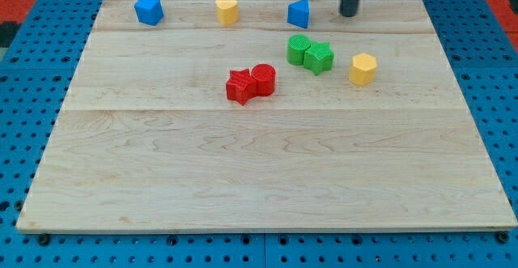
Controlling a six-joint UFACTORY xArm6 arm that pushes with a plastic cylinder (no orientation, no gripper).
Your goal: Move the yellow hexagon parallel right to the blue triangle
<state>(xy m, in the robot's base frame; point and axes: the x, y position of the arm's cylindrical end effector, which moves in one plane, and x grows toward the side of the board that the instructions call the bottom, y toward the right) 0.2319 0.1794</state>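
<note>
The yellow hexagon (pixel 363 69) lies right of centre on the wooden board, below and to the right of the blue triangle (pixel 299 13), which sits near the view's top edge. My tip (pixel 349 13) stands near the top edge, just right of the blue triangle and above the yellow hexagon, touching neither.
A blue block (pixel 149 10) and a yellow block (pixel 227 10) sit along the top edge at the left. Two green blocks (pixel 310 53) touch each other left of the hexagon. A red star (pixel 239 86) and a red cylinder (pixel 263 78) touch near the centre. The wooden board (pixel 259 179) rests on blue pegboard.
</note>
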